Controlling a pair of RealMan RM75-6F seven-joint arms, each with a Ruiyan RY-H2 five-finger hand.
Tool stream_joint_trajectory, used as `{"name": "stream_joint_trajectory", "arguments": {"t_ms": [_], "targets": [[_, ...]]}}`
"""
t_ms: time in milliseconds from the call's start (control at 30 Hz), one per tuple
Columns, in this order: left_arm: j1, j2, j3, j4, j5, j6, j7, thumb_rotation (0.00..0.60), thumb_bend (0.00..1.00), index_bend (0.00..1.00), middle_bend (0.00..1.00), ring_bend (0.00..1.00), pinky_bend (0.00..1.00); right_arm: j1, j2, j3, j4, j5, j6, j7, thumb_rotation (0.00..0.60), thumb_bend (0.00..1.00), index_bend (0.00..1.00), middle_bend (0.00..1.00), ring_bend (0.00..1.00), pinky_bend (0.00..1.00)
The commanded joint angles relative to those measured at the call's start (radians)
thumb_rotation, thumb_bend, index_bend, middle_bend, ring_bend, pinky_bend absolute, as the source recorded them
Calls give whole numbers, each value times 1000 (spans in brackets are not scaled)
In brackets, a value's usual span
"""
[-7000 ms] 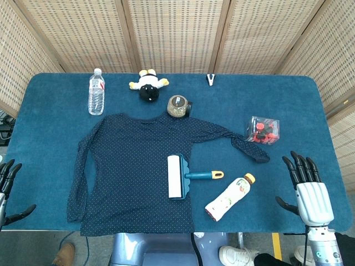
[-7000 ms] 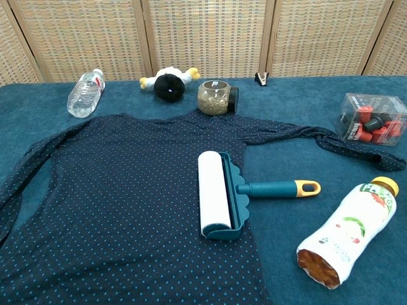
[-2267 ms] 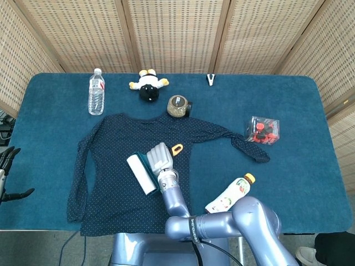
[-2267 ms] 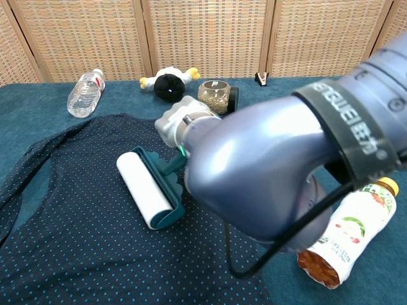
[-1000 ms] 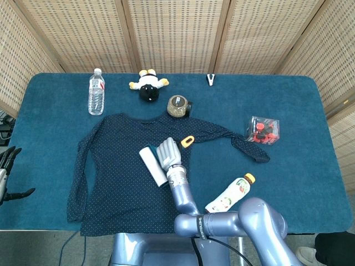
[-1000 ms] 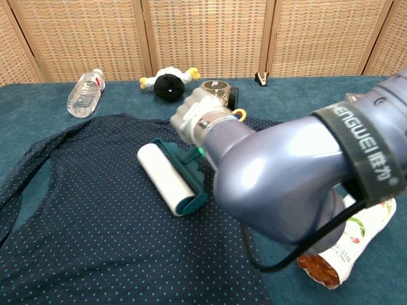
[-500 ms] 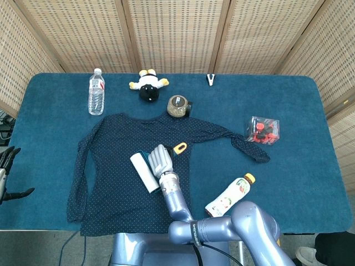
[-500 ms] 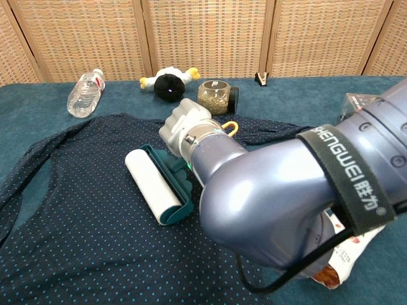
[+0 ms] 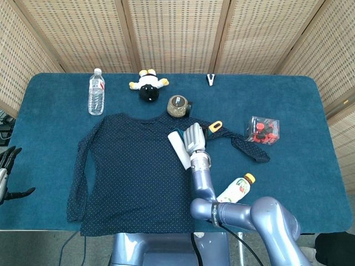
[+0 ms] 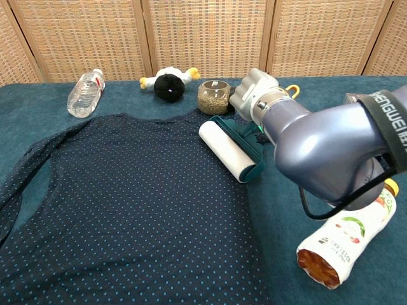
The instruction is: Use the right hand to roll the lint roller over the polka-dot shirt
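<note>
The navy polka-dot shirt (image 9: 125,166) (image 10: 121,210) lies flat on the blue table. My right hand (image 9: 194,138) (image 10: 255,93) grips the teal handle of the lint roller, whose yellow loop end (image 9: 215,126) sticks out past the hand. The roller's white roll (image 9: 178,148) (image 10: 229,150) rests on the shirt's right edge, near where the right sleeve starts. My left hand (image 9: 6,169) hangs off the table's left edge with its fingers apart and nothing in it.
A water bottle (image 9: 96,91) (image 10: 84,93), a plush toy (image 9: 148,85) (image 10: 168,84) and a jar (image 9: 178,106) (image 10: 215,96) lie behind the shirt. A juice bottle (image 9: 236,189) (image 10: 346,236) lies front right; a box of red and black pieces (image 9: 262,129) stands right.
My right hand has rolled the lint roller from the middle of the shirt rightward and away to the shirt's right edge. The left hand has moved a little away and down.
</note>
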Motion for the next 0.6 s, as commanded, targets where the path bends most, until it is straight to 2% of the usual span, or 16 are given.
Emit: {"name": "stream_joint_trajectory", "arguments": {"t_ms": [33, 333, 600], "targets": [[-2, -4, 1, -1, -2, -1, 9, 600, 0, 0, 0, 0, 0, -19, 14, -4, 14, -5, -18, 8, 600, 926, 749, 1000, 1000, 1000], [-3, -8, 0, -5, -6, -1, 21, 600, 0, 0, 0, 0, 0, -9, -3, 19, -32, -24, -14, -7, 600, 926, 749, 1000, 1000, 1000], [-2, -6, 2, -2, -1, 0, 12, 600, 0, 0, 0, 0, 0, 41, -77, 41, -96, -51, 8, -41, 600, 926, 748, 1000, 1000, 1000]]}}
